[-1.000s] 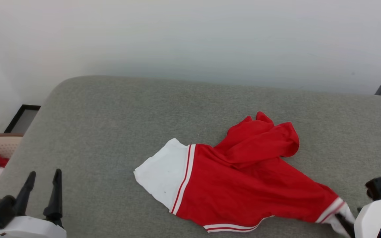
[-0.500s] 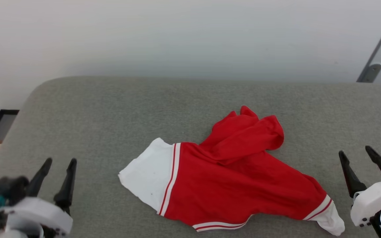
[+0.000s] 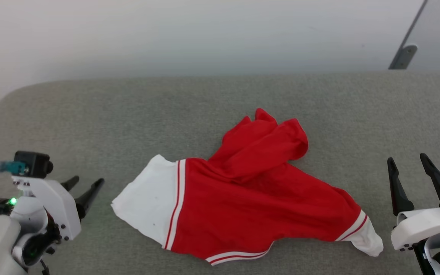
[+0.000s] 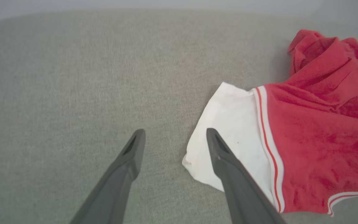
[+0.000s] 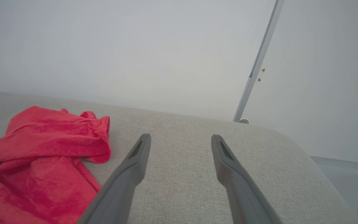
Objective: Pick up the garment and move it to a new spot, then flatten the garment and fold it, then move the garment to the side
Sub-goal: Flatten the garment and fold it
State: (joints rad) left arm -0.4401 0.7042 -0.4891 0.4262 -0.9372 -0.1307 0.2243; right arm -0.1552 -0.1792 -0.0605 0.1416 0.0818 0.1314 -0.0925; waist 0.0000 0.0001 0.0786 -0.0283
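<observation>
cushion: grey woven fabric (image 3: 90,110), wide and flat, rounded corners
wall: plain white (image 3: 204,34), right behind the cushion's far edge
metal strip: grey, slanted (image 3: 405,53), small bracket at its foot, past the far right corner

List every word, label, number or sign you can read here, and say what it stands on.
None: there is no readable text in any view.
The garment is plain red and white cloth with striped trim, with no print or tag lettering visible.
The grey cushion and the wall bear no writing.
</observation>
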